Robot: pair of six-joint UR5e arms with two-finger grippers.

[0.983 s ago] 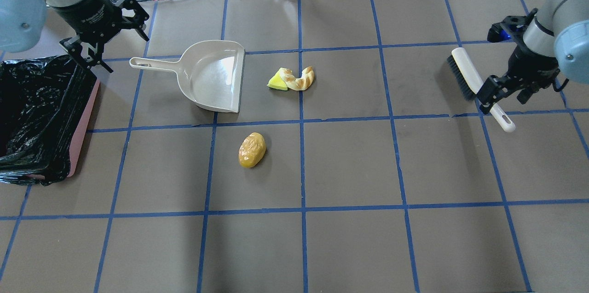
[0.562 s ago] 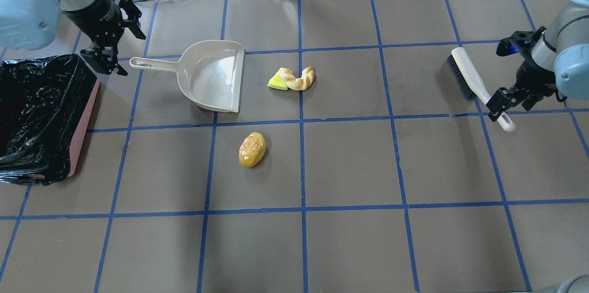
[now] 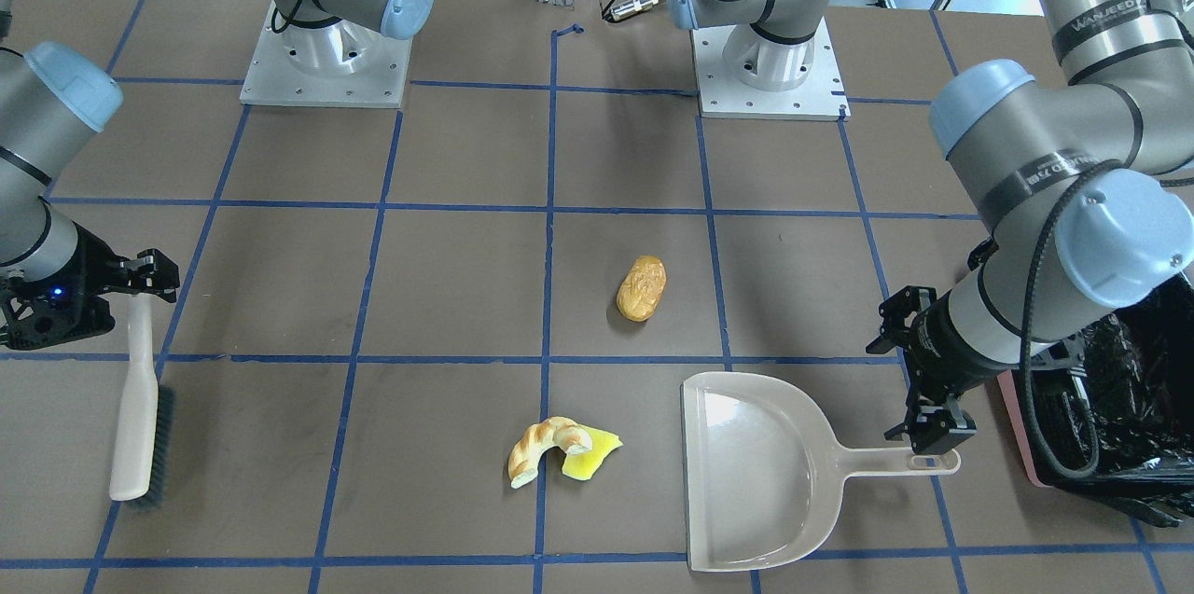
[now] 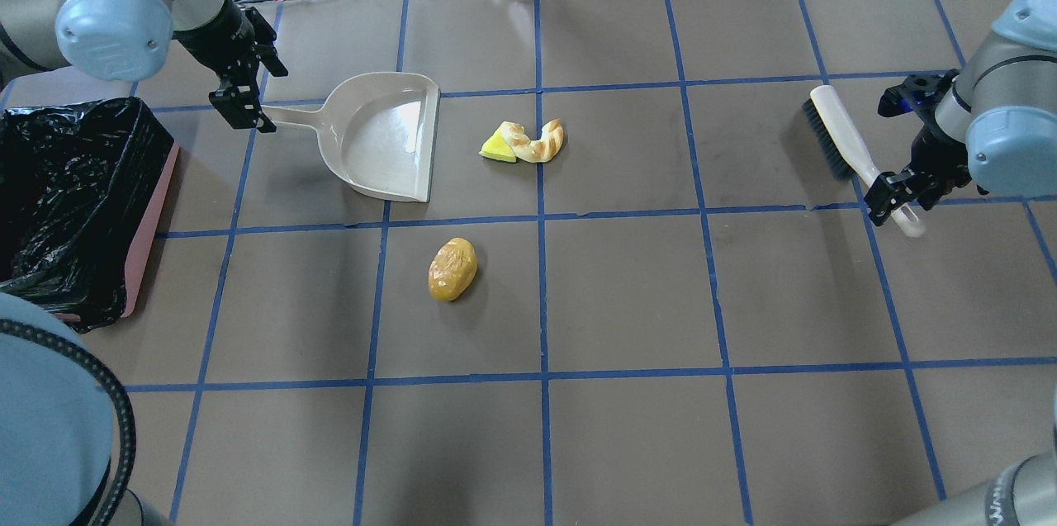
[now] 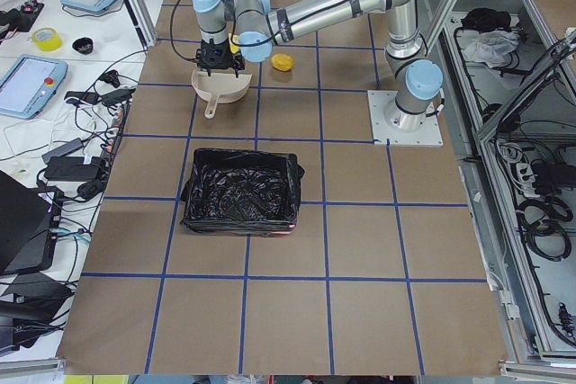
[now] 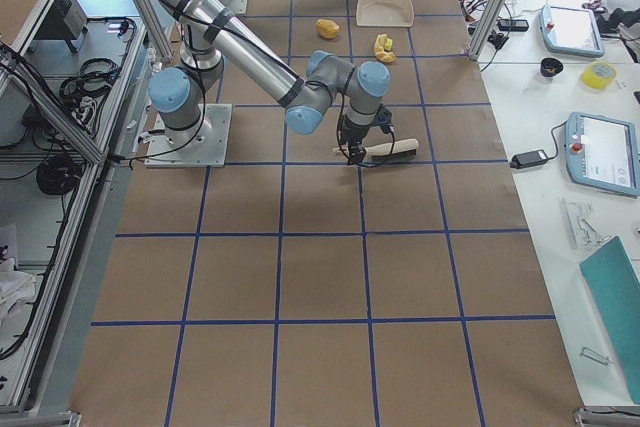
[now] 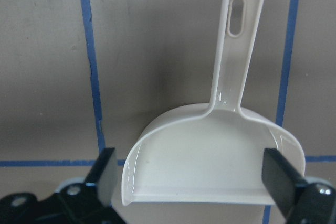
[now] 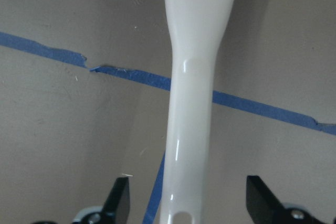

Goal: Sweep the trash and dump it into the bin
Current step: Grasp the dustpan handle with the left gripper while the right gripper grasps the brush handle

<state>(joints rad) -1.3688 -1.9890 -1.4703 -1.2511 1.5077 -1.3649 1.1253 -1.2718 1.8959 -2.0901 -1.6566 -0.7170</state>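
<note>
Trash unswept mid-table, both pincers spread over tool handles
Croissant [image 4: 541, 142] touches yellow wedge [image 4: 497, 149] right of the empty dustpan [image 4: 388, 138]; golden-brown oval [image 4: 452, 269] lies nearer. Left gripper [image 4: 242, 106] and right gripper [image 4: 896, 194] gape above dustpan and brush [image 4: 842, 142] handle ends, so either tool may pivot once clamped. Bin [image 4: 153, 212], left, holds only its liner.

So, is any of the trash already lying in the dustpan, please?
No, the dustpan is empty; the croissant, yellow wedge and golden oval all lie outside it.
</note>
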